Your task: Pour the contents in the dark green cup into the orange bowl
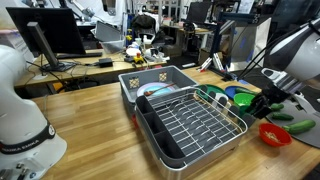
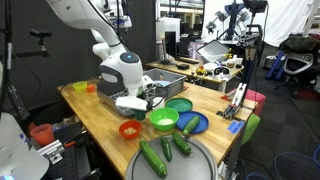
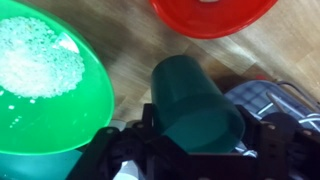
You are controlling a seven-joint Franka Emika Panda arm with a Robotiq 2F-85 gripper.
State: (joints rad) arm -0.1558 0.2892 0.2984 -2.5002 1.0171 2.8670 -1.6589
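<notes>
In the wrist view my gripper [image 3: 200,138] is shut on the dark green cup [image 3: 188,88], its fingers on either side of the cup's wall. The cup's closed bottom points toward the orange bowl [image 3: 215,15], which lies just beyond it at the top of the view, and its contents are hidden. The gripper hangs low over the wooden table in both exterior views [image 1: 262,102] [image 2: 150,99]. The orange bowl also shows in both exterior views [image 1: 275,134] [image 2: 130,129], a short way from the gripper.
A bright green bowl [image 3: 40,85] holding white granules sits right beside the cup and also shows in an exterior view [image 2: 163,120]. A blue dish [image 2: 192,123], a second green bowl [image 2: 178,104], dark green cucumbers [image 2: 155,156] and a grey dish rack [image 1: 190,122] stand nearby.
</notes>
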